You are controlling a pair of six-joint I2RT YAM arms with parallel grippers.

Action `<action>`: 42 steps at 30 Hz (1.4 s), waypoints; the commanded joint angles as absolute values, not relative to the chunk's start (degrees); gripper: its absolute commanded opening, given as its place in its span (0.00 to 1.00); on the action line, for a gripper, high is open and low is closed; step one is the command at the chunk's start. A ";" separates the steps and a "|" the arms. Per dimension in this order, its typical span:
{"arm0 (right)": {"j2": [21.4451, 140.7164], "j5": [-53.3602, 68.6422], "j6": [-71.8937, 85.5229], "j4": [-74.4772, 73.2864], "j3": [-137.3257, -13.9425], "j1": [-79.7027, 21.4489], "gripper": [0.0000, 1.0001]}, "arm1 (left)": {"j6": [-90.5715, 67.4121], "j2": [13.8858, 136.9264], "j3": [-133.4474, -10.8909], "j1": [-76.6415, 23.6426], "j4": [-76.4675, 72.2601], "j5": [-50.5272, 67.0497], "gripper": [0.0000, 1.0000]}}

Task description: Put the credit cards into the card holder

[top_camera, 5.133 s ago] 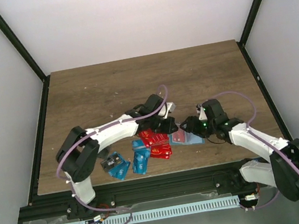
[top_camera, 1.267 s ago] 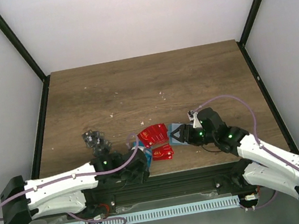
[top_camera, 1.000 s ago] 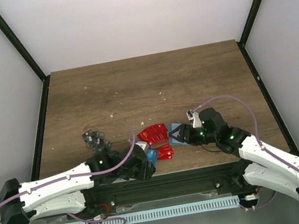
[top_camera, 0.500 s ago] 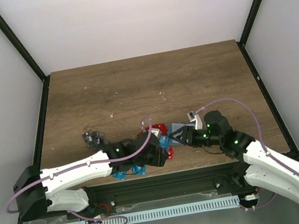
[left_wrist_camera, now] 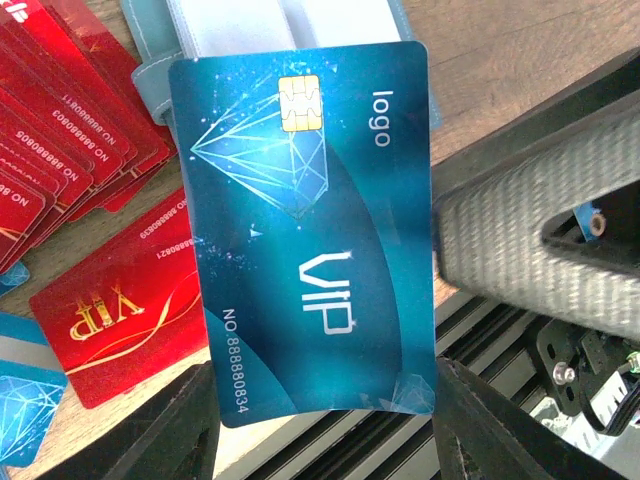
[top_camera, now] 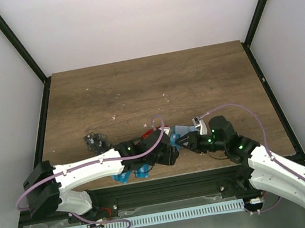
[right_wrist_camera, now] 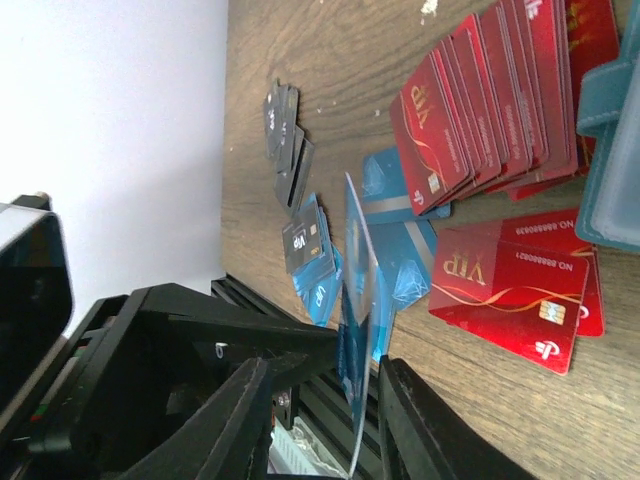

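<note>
While left jaws grip it, blue card (left_wrist_camera: 310, 240) overlaps card holder (left_wrist_camera: 150, 50) edge.

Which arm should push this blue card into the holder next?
Right, probably, after a handover: the left gripper grips the blue card, whose far edge overlaps the card holder. The right gripper stands open, gripping nothing.

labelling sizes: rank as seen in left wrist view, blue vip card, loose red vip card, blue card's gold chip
1. blue VIP card, nearest the camera
2. loose red VIP card, partly hidden
3. gold chip
</note>
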State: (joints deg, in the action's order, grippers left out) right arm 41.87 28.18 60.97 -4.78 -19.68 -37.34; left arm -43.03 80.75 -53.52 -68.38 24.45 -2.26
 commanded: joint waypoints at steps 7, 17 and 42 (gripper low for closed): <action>42.53 28.52 62.24 -2.61 -18.61 -37.88 0.22 | -42.11 82.37 -56.25 -68.14 21.97 -1.70 0.56; 43.78 24.50 60.84 -5.42 -19.65 -37.88 0.01 | -41.43 84.29 -56.92 -67.53 21.14 -1.76 0.58; 46.15 27.90 41.49 -14.40 -19.19 -12.85 0.01 | -27.99 105.43 -70.54 -55.46 19.22 10.85 0.40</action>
State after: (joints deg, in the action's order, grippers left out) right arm 45.80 24.43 45.76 -14.90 -20.01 -15.66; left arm -31.18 101.91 -66.65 -56.40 20.12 7.51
